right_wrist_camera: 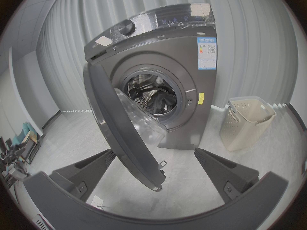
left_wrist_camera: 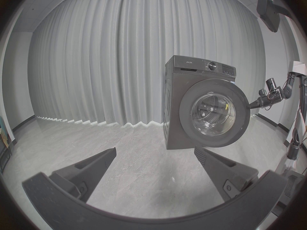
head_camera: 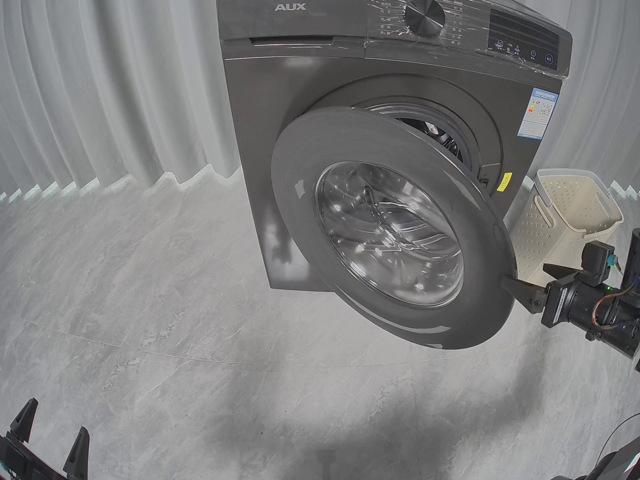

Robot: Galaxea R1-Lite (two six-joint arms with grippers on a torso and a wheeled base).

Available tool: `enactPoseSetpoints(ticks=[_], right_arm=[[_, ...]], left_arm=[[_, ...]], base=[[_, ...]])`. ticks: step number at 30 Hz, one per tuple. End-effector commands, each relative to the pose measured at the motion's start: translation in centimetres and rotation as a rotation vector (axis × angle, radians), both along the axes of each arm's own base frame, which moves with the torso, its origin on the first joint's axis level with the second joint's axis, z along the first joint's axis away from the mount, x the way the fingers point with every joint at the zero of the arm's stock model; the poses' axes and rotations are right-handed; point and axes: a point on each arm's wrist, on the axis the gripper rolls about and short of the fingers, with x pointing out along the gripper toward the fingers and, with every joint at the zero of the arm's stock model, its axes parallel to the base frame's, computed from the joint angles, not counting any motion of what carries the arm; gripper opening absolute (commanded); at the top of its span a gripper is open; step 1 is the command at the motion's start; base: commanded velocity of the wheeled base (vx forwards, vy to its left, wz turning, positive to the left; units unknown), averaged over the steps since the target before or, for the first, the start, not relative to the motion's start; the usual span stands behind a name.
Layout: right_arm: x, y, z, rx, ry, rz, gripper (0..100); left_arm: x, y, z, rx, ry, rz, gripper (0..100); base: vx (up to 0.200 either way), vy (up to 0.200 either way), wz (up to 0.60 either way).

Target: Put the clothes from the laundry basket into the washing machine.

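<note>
Dark clothes lie in the drum and the laundry basket at 3 o'clock looks empty, so my right tool, spread apart astride the door edge, should push it closed.

The head camera sits high and looks forward and down at the washing machine, close to its open door. The left wrist camera is low and well back, facing the same machine front across the floor, far enough off to take in the right end effector at the door's edge. The right wrist camera is just beside that edge, facing the drum opening. It shares the laundry basket with the head view.
</note>
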Motion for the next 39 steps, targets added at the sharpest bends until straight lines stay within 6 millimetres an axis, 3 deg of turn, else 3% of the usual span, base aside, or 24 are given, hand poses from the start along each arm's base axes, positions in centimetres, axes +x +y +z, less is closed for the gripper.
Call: enactPoseSetpoints(ticks=[1,4,8,13,16,32,39], right_arm=[[2.6,-1.5,-1.1,-0.010,0.033,-0.128,100],[2.6,-2.8,-1.0,-0.012,0.016,-0.183,100],[1.1,-2.7,-1.8,-0.017,0.035,-0.155,100],[-2.5,-0.5,-3.6,-0.038,0.090,0.017,100],[-3.6,0.2,-4.5,-0.045,0.122,0.097,100],[-4.1,3.4,-3.4,0.100,0.137,0.270,100],[-4.5,4.9,-3.5,0.091,0.152,0.356,100]], left_arm=[[0.0,0.0,-0.5,-0.002,0.002,0.000,100],[0.0,0.0,-0.5,0.000,0.004,0.002,100],[0.0,0.0,-0.5,0.000,0.002,0.000,100],[0.0,0.0,-0.5,-0.002,0.002,0.002,100],[0.0,0.0,-0.5,-0.002,0.002,0.002,100],[0.0,0.0,-0.5,0.000,0.002,0.002,100],[0.0,0.0,-0.5,0.000,0.002,0.002,100]], base=[[0.000,0.000,0.00],[0.000,0.000,0.00],[0.000,0.000,0.00],[0.000,-0.080,0.00],[0.000,-0.200,0.00],[0.000,-0.200,0.00],[0.000,0.000,0.00]])
